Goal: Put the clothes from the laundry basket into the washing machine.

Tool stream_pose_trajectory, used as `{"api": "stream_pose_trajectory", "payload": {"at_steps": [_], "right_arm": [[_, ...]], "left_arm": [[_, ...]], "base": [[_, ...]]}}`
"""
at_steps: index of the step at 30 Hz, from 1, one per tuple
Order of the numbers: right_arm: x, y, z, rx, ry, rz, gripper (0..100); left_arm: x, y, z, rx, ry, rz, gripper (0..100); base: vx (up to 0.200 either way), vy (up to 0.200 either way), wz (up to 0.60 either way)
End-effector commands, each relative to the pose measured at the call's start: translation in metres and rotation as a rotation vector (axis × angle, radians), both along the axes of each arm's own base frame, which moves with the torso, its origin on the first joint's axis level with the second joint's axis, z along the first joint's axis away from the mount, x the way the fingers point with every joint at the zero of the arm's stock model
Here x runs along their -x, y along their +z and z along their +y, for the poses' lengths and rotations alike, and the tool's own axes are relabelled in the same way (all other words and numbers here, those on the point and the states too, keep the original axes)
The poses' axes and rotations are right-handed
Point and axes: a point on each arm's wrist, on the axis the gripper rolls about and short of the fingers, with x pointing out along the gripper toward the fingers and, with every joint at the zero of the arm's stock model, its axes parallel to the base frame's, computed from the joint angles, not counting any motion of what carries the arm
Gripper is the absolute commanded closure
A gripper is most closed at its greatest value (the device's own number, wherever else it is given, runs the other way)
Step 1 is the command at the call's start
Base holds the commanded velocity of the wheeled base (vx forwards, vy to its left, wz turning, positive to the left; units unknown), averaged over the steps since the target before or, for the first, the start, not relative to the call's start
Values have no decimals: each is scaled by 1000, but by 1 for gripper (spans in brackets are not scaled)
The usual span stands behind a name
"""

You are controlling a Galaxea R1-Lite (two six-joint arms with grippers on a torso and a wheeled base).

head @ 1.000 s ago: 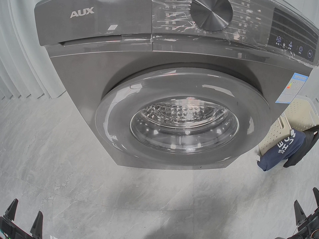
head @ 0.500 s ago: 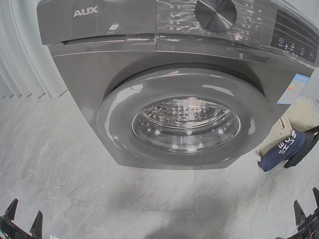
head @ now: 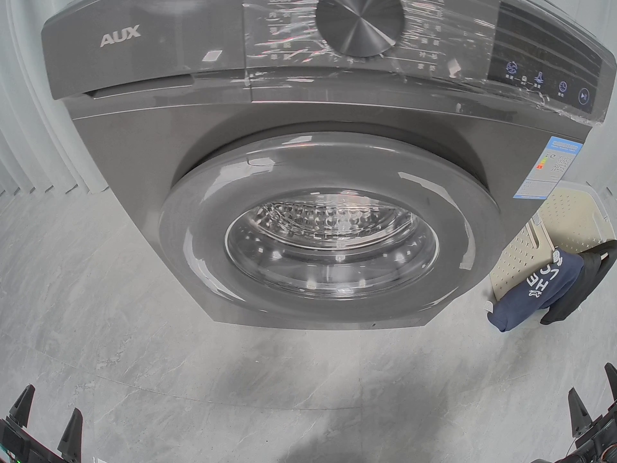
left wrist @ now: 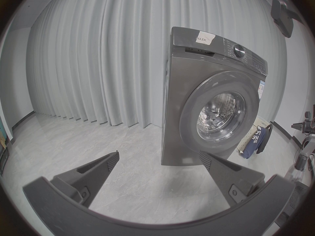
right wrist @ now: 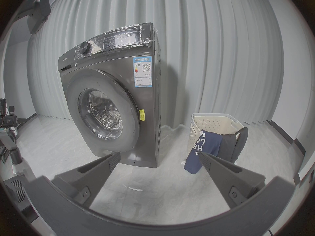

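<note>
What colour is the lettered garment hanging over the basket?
The garment is navy with white lettering; right wrist view shows it best.

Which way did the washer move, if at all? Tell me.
No. Washer and basket slide left together in the head view: the camera shifted; the washer keeps its place beside the basket.

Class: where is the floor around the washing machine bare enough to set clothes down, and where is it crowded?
Bare: the floor before the washing machine door, and the stretch leftward to the curtain. Crowded: right of the machine, where the laundry basket stands with clothes draped over its rim.
</note>
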Motion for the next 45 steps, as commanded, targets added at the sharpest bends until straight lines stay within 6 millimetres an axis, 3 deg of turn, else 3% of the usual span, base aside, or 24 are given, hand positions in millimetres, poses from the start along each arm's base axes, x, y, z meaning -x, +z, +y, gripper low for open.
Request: {"api": "stream_pose_trajectory", "payload": {"at_steps": [1, 7, 22, 29, 35, 37, 38, 39, 40, 41, 44, 45], "right_arm": [[0, -5, 0, 0, 1, 0, 0], [0, -5, 0, 0, 1, 0, 0], [0, -5, 0, -3, 2, 0, 0], [0, -5, 0, 3, 1, 0, 0], [0, -4, 0, 12, -7, -7, 0], [10, 34, 0, 11, 9, -139, 0], [11, 67, 0, -16, 19, -161, 0], [6, 78, 0, -39, 31, -140, 0], [0, 83, 0, -59, 44, -114, 0], [-19, 88, 0, -103, 86, -12, 0], [-60, 83, 6, -125, 176, 187, 0], [-62, 83, 6, -125, 180, 196, 0]], "left_arm": [[0, -4, 0, 1, 0, 3, 0], [0, -4, 0, 1, 0, 3, 0], [0, -4, 0, 1, 0, 3, 0], [0, -4, 0, -1, 0, 3, 0], [0, -4, 0, -1, 0, 3, 0], [0, -4, 0, -1, 0, 3, 0], [0, -4, 0, -2, 0, 1, 0], [0, -4, 0, -2, 0, 1, 0], [0, -4, 0, -4, 0, 1, 0], [0, -4, 0, -4, 0, 1, 0], [0, -4, 0, -4, 0, 1, 0], [0, -4, 0, -4, 0, 1, 0]], "base": [[200, 0, 0], [200, 0, 0], [0, 0, 0], [200, 0, 0], [0, 0, 0], [0, 0, 0], [0, 0, 0], [0, 0, 0], [0, 0, 0], [0, 0, 0], [0, 0, 0], [0, 0, 0]]}}
